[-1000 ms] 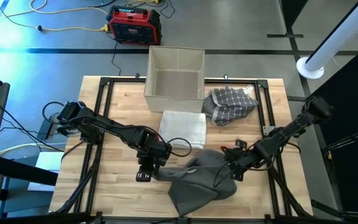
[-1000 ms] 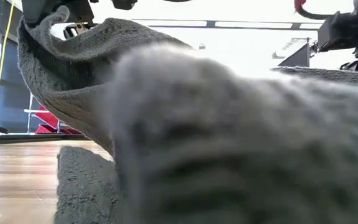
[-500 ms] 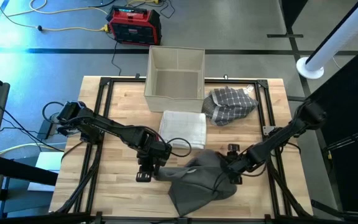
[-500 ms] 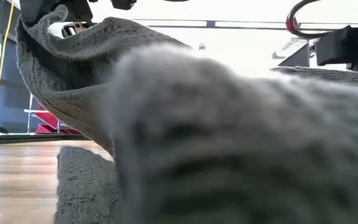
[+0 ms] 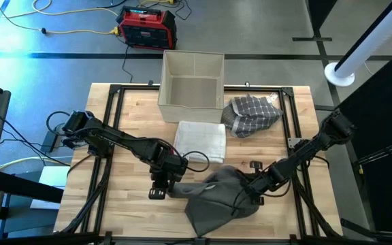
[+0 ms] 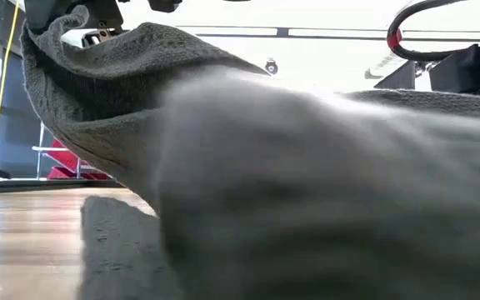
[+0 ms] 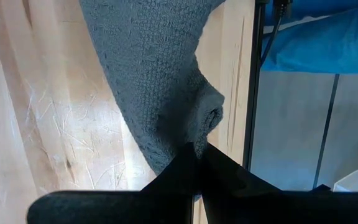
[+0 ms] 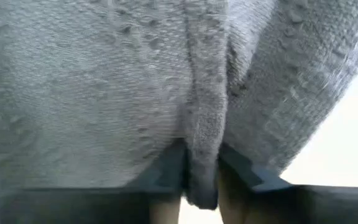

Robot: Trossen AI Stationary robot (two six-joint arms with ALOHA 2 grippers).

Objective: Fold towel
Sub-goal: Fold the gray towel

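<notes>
A grey towel [image 5: 213,196] lies bunched on the wooden table near its front edge, raised at both sides. It fills the low view [image 6: 307,192]. My left gripper [image 5: 172,182] is shut on the towel's left end, which is lifted off the table [image 6: 73,50]. My right gripper [image 5: 252,192] is shut on the towel's right side. The towel's lower part [image 5: 206,214] rests on the table. My left gripper pinches a bunched corner of the towel [image 7: 197,140] between its two fingers. That end is lifted, and the cloth hangs from it down toward the table. My right gripper pinches a thick hemmed edge or fold of the towel [image 8: 202,155] between its two fingers [image 8: 169,165], coming level from the table's right side. Whether it has one layer or several, I cannot tell.
A folded white towel [image 5: 201,139] lies just behind the grey one. A checked cloth [image 5: 250,114] sits at the back right. An open beige bin [image 5: 192,80] stands at the far edge. Black frame rails [image 5: 111,136] run along the table's sides.
My right gripper has moved left and a little toward the near edge, into the towel's right side, and has shut on it. The towel's right edge has bunched up between its fingers. The left end stays lifted.
</notes>
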